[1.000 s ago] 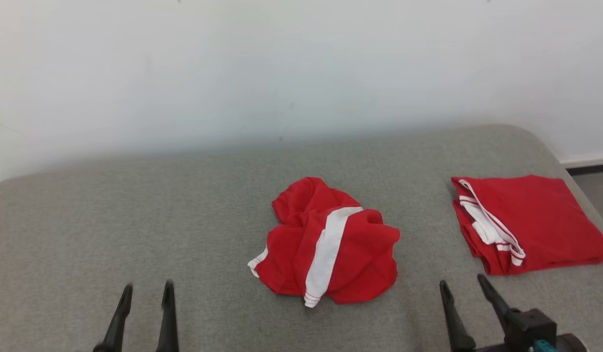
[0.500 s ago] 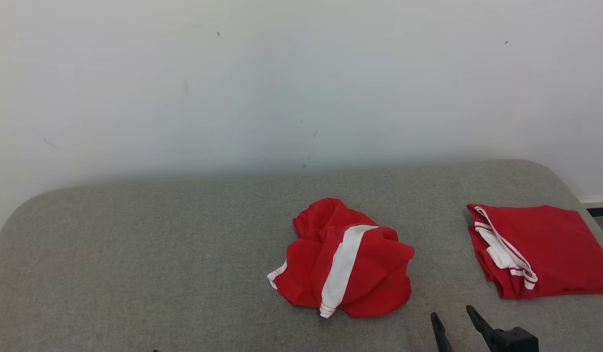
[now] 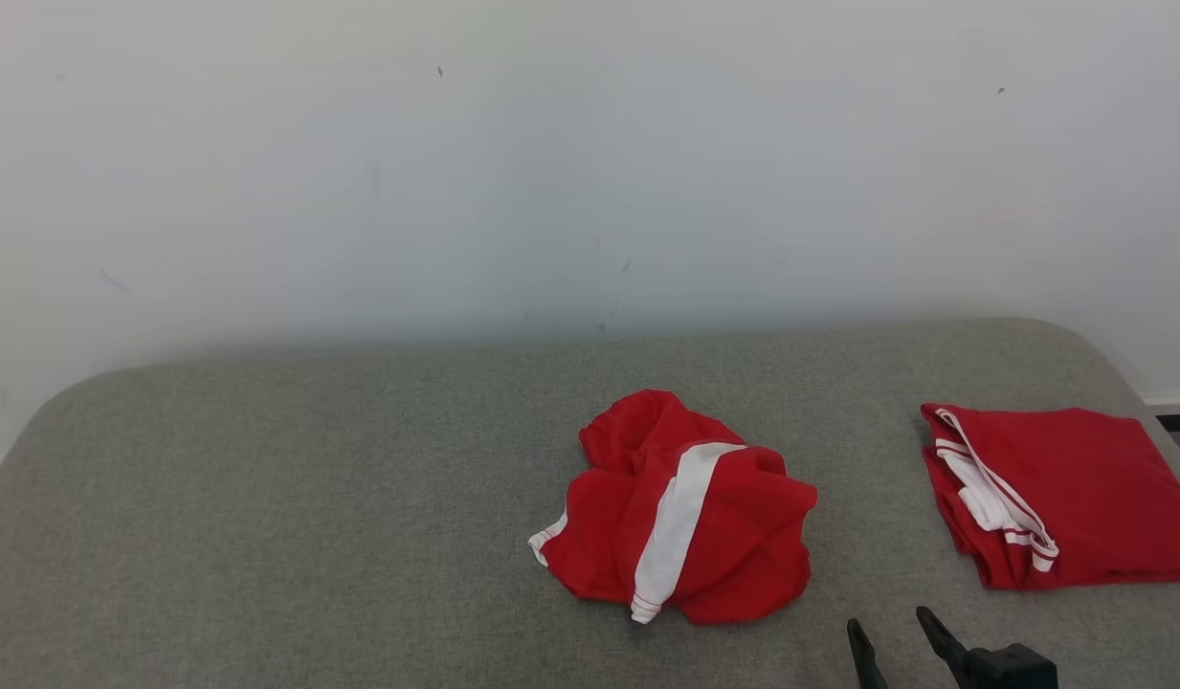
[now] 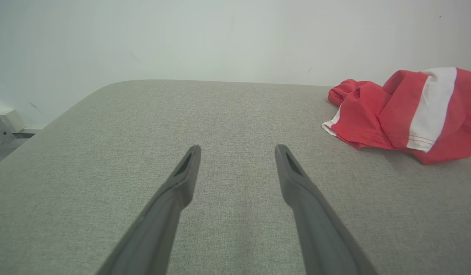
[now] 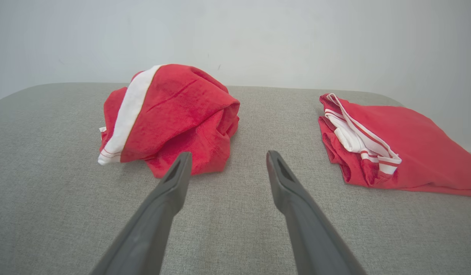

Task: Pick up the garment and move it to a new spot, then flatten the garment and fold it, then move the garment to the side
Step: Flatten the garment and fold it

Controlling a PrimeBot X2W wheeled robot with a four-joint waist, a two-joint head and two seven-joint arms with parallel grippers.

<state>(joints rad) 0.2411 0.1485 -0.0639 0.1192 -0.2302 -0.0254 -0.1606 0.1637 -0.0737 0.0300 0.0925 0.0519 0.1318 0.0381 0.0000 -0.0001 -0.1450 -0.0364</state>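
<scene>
The crumpled garment point(image 3: 680, 512) sits in a heap at the lower middle of the head view, on the grey bench point(image 3: 264, 498); a white stripe runs down its front; it looks bunched up, so I think no part of the job is done to it yet. The folded garment point(image 3: 1058, 498), also red, lies flat at the right edge of the frame, well apart from the heap; it seems to be put there out of the way. The right tool point(image 3: 888, 620) pokes up at the bottom right, near the heap but not touching it; its two fingers stand wide apart and hold nothing. The left tool point(image 4: 237, 147) is wide open too, with nothing in it, over bare bench; the heap is at the upper right of its wrist view; both look ready for a grab. The bench is soft grey cloth with round corners; behind it is a plain white wall point(image 3: 551, 172) with a few small marks.
</scene>
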